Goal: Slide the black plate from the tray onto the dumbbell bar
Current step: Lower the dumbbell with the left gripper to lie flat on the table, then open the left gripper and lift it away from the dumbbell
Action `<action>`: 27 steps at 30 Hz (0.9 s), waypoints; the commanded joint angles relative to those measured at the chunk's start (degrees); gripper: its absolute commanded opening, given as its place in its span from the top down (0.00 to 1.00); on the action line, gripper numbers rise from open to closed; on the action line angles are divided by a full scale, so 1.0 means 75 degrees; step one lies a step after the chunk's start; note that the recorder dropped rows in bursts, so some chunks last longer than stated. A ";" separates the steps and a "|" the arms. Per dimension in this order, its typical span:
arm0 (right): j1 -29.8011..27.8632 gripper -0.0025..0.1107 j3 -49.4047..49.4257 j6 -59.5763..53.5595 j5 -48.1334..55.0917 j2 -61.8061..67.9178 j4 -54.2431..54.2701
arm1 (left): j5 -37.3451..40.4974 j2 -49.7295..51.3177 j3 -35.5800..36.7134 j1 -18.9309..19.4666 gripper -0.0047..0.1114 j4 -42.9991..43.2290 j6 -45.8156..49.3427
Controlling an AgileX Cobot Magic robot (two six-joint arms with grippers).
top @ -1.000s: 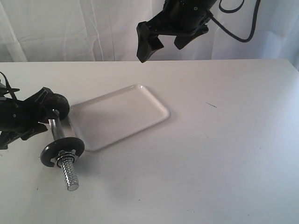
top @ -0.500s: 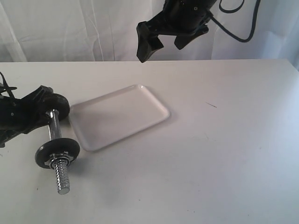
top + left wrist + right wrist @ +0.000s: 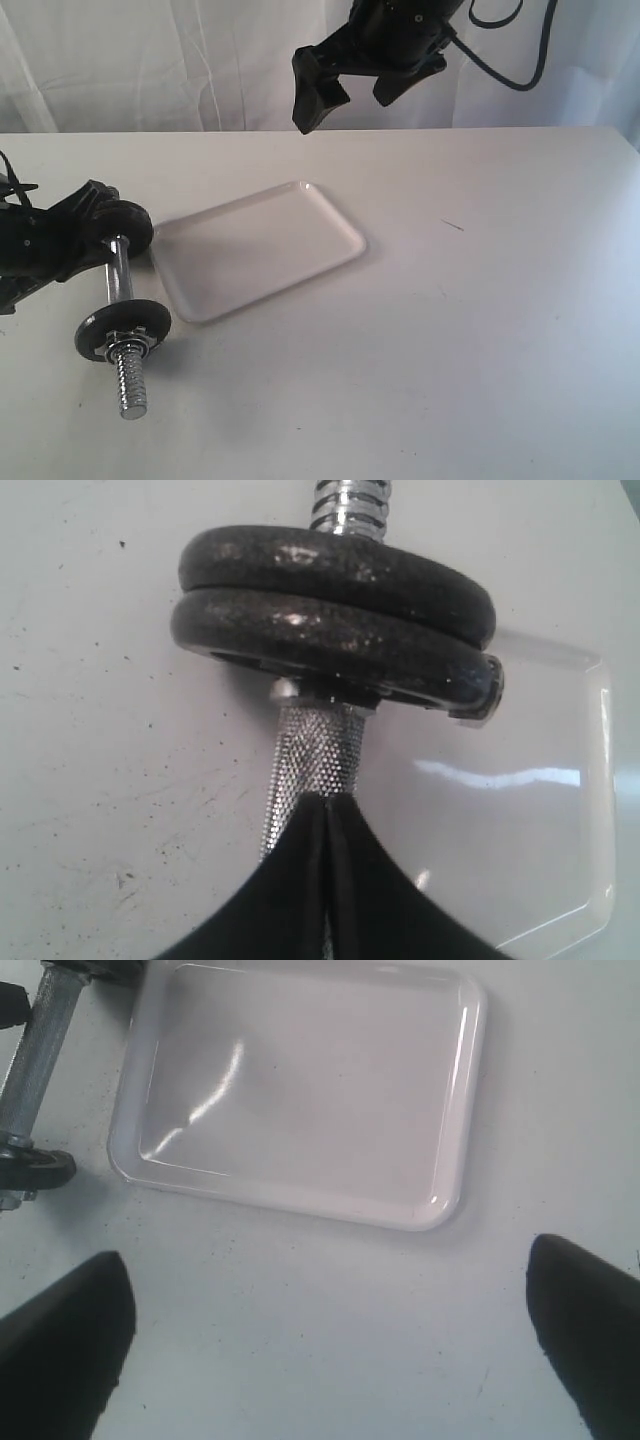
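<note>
Starting place, tray (image 3: 260, 250): bore nothing in any view.
Bar (image 3: 120, 280): lay just outside tray's short edge, long axis roughly along that edge, one threaded end running on past the tray.
Right gripper (image 3: 345, 108): hung high over tray's far side, jaws wide, holding nothing.
Left gripper (image 3: 327, 815): nearer arm; fingers pressed together, gripping nothing, bar's knurled middle just beneath.
Plate (image 3: 335, 630): judged already threaded on, stacked with another disc (image 3: 330, 575) by tray's corner.
</note>
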 commanded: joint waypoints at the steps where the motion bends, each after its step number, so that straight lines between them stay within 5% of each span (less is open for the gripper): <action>1: -0.0053 0.05 -0.0011 0.0017 -0.0002 -0.0089 -0.0033 | 0.0218 -0.0090 -0.0011 -0.0008 0.96 -0.0160 0.0082; 8: -0.0053 0.05 -0.0011 0.0017 -0.0002 -0.0363 -0.0419 | -0.0461 -0.0906 -0.0028 -0.0008 0.96 -0.0160 0.0349; 18: -0.0053 0.05 0.0018 0.0017 -0.0002 -0.0686 -0.0444 | -0.0141 -0.3127 0.0045 -0.0008 0.96 0.0264 0.3619; 27: -0.0053 0.05 0.0760 0.0017 -0.0002 -0.1972 -0.0432 | 0.0648 -0.6716 0.1818 -0.0008 0.96 0.2066 0.3590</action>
